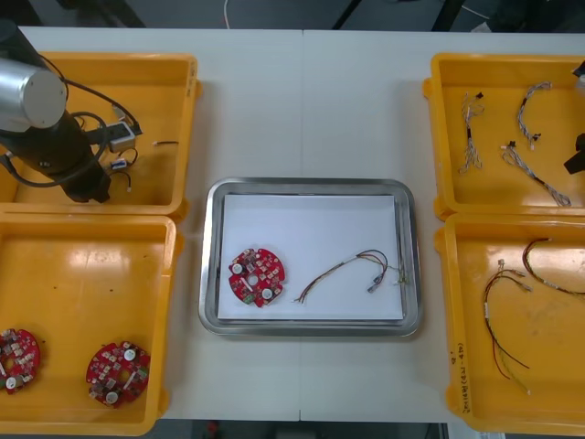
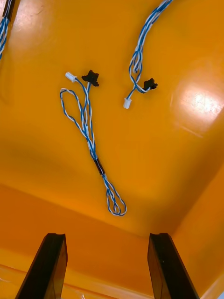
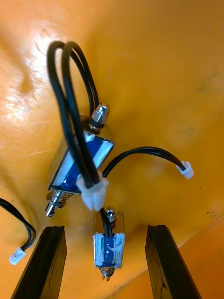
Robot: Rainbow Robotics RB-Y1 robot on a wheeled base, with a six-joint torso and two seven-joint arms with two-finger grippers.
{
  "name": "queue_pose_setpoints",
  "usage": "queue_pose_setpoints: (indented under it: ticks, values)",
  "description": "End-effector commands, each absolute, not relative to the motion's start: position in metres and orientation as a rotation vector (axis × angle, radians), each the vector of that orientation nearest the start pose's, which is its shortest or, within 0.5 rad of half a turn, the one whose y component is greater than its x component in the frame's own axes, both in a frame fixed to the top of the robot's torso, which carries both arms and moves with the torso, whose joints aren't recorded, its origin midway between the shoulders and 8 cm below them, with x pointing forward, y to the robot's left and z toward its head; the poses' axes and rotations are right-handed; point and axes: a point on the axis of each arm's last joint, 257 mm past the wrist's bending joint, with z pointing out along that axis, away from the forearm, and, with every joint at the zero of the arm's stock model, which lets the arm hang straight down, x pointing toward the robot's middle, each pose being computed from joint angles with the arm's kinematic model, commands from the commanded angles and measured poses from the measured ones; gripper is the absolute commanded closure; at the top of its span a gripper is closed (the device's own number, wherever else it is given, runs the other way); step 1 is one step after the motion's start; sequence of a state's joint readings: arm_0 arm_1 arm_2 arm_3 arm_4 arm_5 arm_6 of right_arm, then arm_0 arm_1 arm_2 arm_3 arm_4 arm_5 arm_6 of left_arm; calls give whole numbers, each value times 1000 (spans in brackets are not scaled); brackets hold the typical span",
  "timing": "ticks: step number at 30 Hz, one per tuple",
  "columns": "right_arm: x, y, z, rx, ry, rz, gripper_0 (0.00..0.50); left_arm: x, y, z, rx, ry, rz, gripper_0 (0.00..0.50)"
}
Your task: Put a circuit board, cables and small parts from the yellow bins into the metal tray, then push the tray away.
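With the round red circuit board [image 1: 257, 276] and a red and yellow cable [image 1: 352, 270] lying in the metal tray [image 1: 212, 265] at the middle of the counter [image 1: 311, 110], I judge the small parts and a blue and white cable are yet to go in. My left tool [image 3: 105, 232] hangs low inside the far left yellow bin [image 1: 183, 119], fingers apart, with a small metal part [image 3: 108, 250] standing between them. Its black cable [image 3: 140, 152] runs up under the white connector [image 3: 93, 194] of a second small metal part [image 3: 79, 163]. That is my worry: if I close here, I may pinch the lead instead of the body, or the crossing loops may drag the second part up too, and it could drop on the counter on the way to the tray. The metal body also looks smooth, so an off-centre grip could let it twist out. My right tool [image 2: 106, 236] is over the far right yellow bin [image 1: 437, 137], fingers spread, above a twisted blue and white cable [image 2: 88, 135] lying flat on the floor of the bin, near another of its kind.
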State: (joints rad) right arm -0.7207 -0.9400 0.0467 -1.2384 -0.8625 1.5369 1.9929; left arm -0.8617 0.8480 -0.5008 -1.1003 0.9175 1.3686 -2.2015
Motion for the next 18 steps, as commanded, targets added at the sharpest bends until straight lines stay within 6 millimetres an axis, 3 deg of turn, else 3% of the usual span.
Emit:
queue_pose_setpoints:
  ticks: [1, 3, 4, 5, 6, 7, 18]
  values:
    - [542, -463, -119, -594, 2574, -280, 0, 558, 359, -236, 1229, 2538, 323, 0]
    - [542, -462, -125, -598, 2582, -265, 0, 559, 359, -238, 1231, 2532, 328, 0]
    - [542, -463, -128, -599, 2584, -261, 0, 559, 358, -238, 1234, 2531, 327, 61]
    - [542, -464, -128, -599, 2586, -261, 0, 558, 358, -238, 1231, 2533, 324, 146]
    - [542, -464, -133, -598, 2591, -252, 0, 558, 357, -238, 1232, 2532, 322, 415]
    - [542, -464, -135, -601, 2593, -247, 0, 558, 358, -238, 1231, 2535, 324, 500]
    - [559, -459, -146, -599, 2571, -216, 0, 557, 357, -238, 1228, 2537, 313, 500]
